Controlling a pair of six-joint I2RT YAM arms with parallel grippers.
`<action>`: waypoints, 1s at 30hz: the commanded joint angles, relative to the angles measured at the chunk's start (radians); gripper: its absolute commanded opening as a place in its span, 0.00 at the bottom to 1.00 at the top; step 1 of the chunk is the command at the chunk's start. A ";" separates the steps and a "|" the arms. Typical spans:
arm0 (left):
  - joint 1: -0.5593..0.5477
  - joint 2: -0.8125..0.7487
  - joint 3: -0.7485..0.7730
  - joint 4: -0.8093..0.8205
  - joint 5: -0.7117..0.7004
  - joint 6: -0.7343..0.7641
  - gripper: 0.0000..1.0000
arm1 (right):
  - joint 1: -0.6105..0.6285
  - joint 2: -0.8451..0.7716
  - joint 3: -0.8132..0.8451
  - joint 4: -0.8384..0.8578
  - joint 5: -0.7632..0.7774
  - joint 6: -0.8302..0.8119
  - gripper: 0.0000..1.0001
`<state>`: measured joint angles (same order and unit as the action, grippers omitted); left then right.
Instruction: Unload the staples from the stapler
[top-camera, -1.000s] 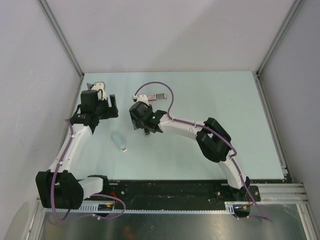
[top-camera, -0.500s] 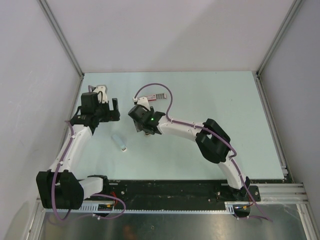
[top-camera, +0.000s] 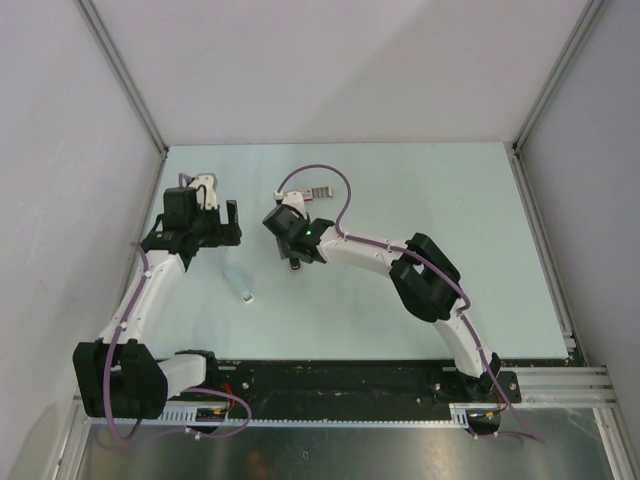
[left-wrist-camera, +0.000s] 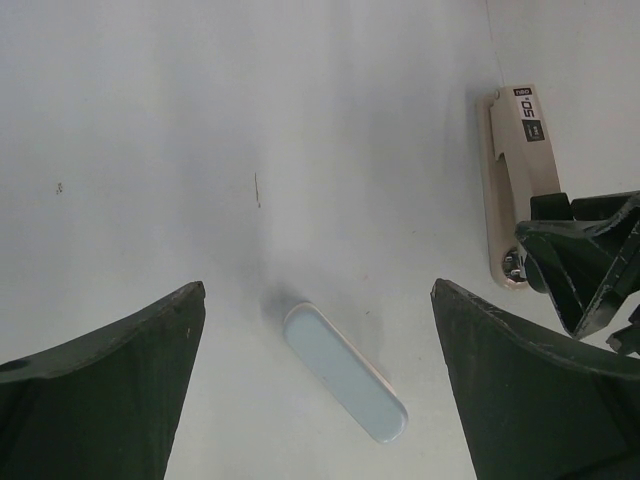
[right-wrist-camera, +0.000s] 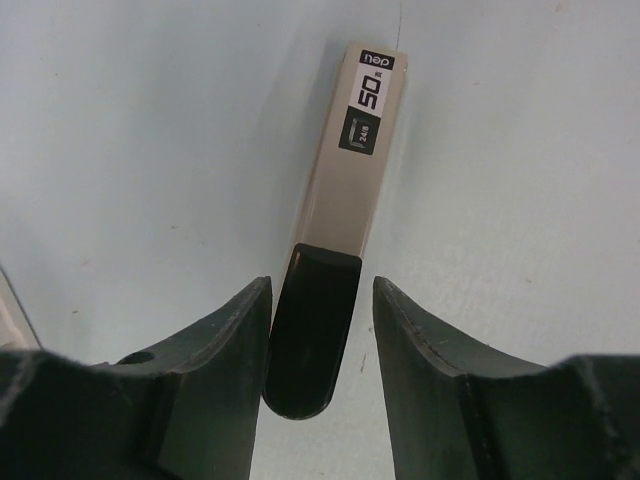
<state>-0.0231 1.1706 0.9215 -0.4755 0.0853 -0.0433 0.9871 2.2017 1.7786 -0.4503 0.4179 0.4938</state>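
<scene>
While jaws gape, right gripper (right-wrist-camera: 320, 292) straddles stapler (right-wrist-camera: 355, 175).

Pale green table (top-camera: 430, 210): beige-black stapler (right-wrist-camera: 355, 170), light-blue oblong piece (left-wrist-camera: 345, 372), grey ribbed strip (top-camera: 318, 192).

Stapler (right-wrist-camera: 345, 200) lies between the right gripper's (right-wrist-camera: 320, 290) fingers.

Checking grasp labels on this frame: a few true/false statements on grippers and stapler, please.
1. The right gripper straddles the black end of the stapler. True.
2. The left gripper holds the pale blue piece. False: it is open and empty; the piece lies on the table.
3. The label on the stapler reads 50. True.
4. The stapler lies at the near edge of the table. False: it lies toward the far side.
</scene>
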 joint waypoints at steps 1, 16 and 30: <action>0.007 -0.014 -0.005 0.016 0.016 0.039 0.99 | -0.002 0.015 0.012 -0.012 -0.004 0.032 0.49; 0.003 0.027 -0.040 0.018 0.100 0.031 0.92 | 0.000 -0.173 -0.163 0.223 0.018 0.122 0.01; -0.066 0.096 -0.060 0.019 0.501 0.163 0.99 | 0.034 -0.366 -0.340 0.521 0.027 0.334 0.00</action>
<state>-0.0841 1.2316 0.8696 -0.4747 0.4210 0.0395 1.0077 1.9514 1.4220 -0.1307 0.4107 0.7456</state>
